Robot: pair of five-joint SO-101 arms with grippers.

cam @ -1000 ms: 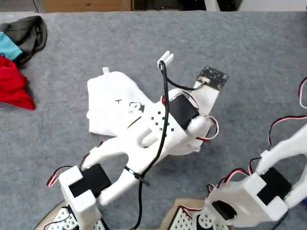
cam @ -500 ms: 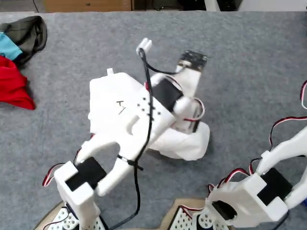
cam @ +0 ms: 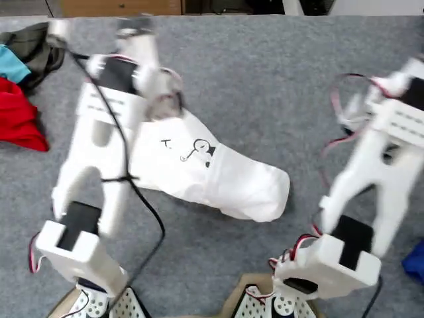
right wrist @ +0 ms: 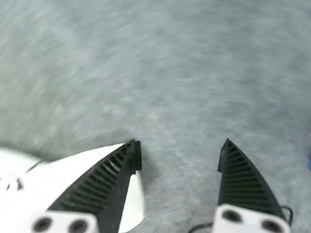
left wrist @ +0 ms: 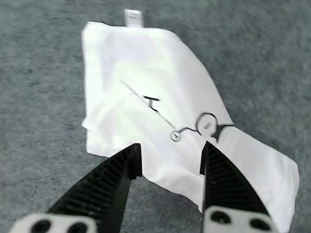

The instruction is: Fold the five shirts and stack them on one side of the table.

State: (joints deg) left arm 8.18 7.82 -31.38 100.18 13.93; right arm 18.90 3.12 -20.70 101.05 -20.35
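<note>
A white shirt point(cam: 212, 172) with a small black drawing lies partly folded in the middle of the grey table, running from back left to front right. My left gripper point(left wrist: 170, 158) hangs open above the shirt's point(left wrist: 155, 107) near edge, holding nothing. The left arm point(cam: 109, 106) stands raised over the shirt's left end. My right gripper point(right wrist: 180, 148) is open over bare table, with the shirt's point(right wrist: 68, 172) end just beside one of its fingers point(right wrist: 127, 160). The right arm point(cam: 384, 146) is raised at the table's right side.
A pile of unfolded shirts, dark point(cam: 40, 43), teal point(cam: 10, 63) and red point(cam: 16, 112), lies at the back left corner. A blue cloth point(cam: 415, 262) shows at the front right edge. Grey table point(cam: 278, 79) lies bare behind the white shirt.
The left arm has swung off the white shirt toward the back left, uncovering it. The right arm has stretched forward on the right.
</note>
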